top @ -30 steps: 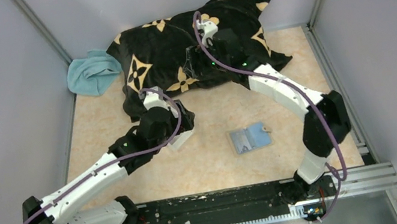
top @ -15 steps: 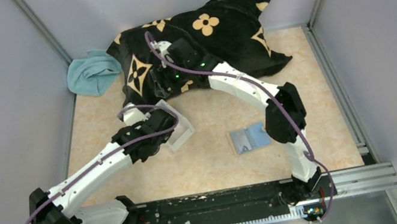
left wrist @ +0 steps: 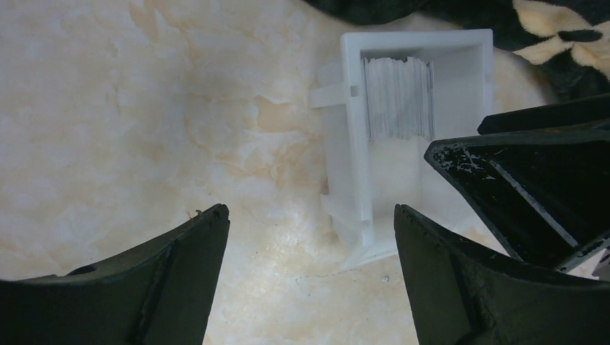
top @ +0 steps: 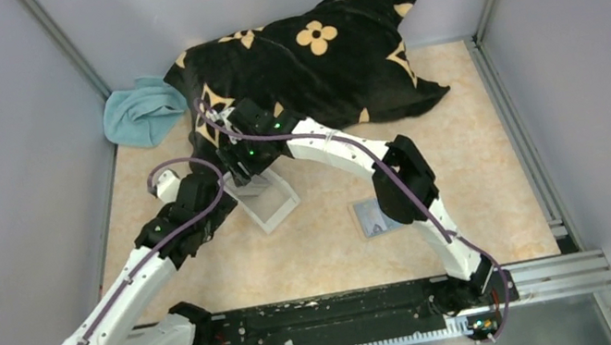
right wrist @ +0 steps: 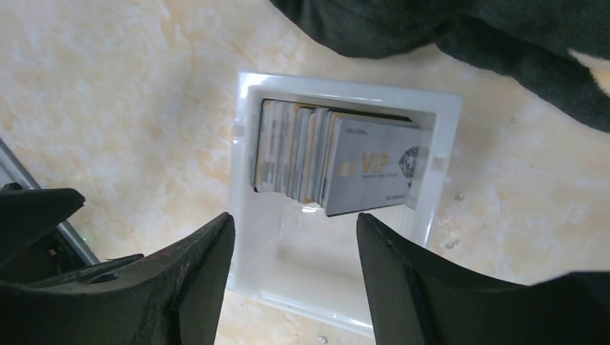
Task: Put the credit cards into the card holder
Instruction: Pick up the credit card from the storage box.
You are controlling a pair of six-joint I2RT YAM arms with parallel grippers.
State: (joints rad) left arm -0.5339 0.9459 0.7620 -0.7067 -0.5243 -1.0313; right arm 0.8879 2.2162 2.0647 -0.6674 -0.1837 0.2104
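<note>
Right end effector point(right wrist: 295, 219) spread over tray point(right wrist: 345, 88) holding cards point(right wrist: 367, 169)

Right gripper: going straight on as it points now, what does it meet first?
The open right gripper would likely meet the cards in the clear tray first; depth is unclear.

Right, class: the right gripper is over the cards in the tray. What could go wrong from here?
1. The cards stand packed together, so the open right gripper may pinch several at once.
2. The left gripper is open, not holding the tray, so the tray could slide or lift with a card.
3. Both grippers crowd the tray and may collide.
</note>
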